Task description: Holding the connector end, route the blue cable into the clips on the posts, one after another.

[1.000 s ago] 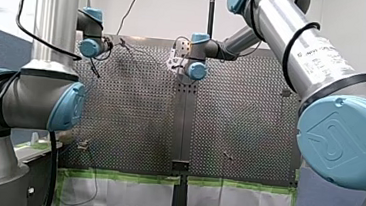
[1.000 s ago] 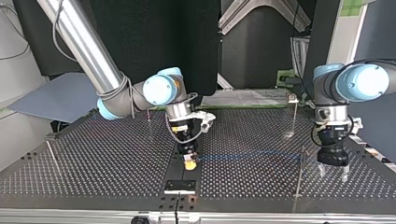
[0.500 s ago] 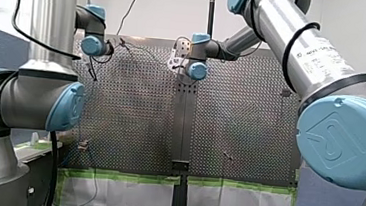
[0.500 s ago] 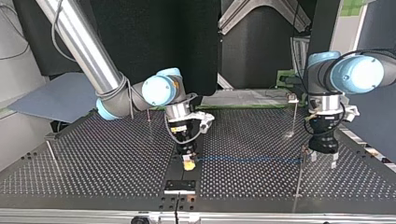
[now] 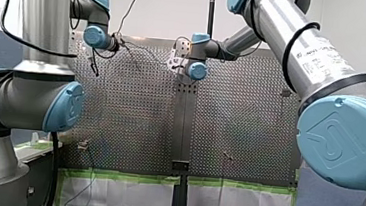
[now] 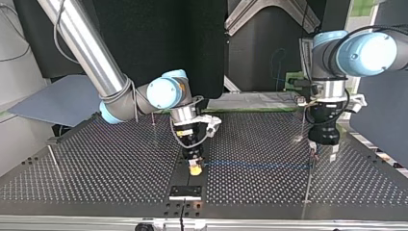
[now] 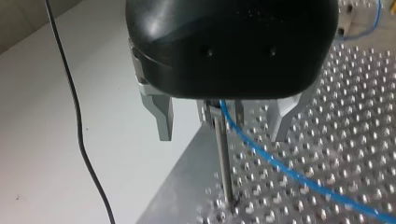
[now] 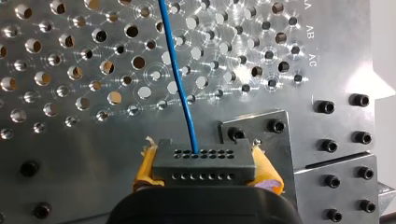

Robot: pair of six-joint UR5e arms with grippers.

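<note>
The blue cable (image 6: 255,166) runs low over the table from a black connector (image 8: 203,161) to a clip on a thin post (image 6: 308,180) at the top view's right. My right gripper (image 6: 195,168) is shut on the connector with its yellow pads (image 8: 144,170), and the cable (image 8: 180,79) leads straight ahead of it. My left gripper (image 7: 223,137) is open, its metal fingers (image 7: 161,119) on either side of the post's top (image 7: 223,158). The cable (image 7: 299,177) passes through the clip between those fingers. In the top view my left gripper (image 6: 323,151) hangs just over that post.
A second post (image 6: 303,120) stands behind the left gripper in the top view, and two more posts (image 6: 53,156) (image 6: 153,120) stand at its left. A black bolted plate (image 6: 185,191) sits at the table's near edge. A thin black wire (image 7: 77,121) hangs beside the table.
My left arm has swung toward the back and left of the top view, bringing its open gripper over the post with the cable. The right arm and the connector have stayed put.
</note>
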